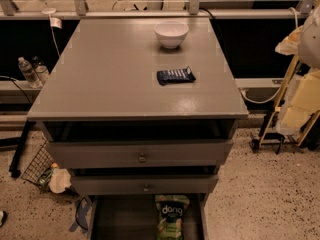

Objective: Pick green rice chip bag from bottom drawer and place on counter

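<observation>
Down at the near edge, inside the pulled-out bottom drawer (125, 219): green rice chip bag (171, 216), crinkly, white "dang" lettering on top, pale chips pictured below. Lies right of centre on the dark floor, with bare room to its left. Overhung by two upper drawers (100, 154). Up on the counter (100, 74): white bowl (171, 34) far, dark blue wrapper (175, 76) mid-right, left half open. Gripper partly in shot at the right edge; fingers apart.
</observation>
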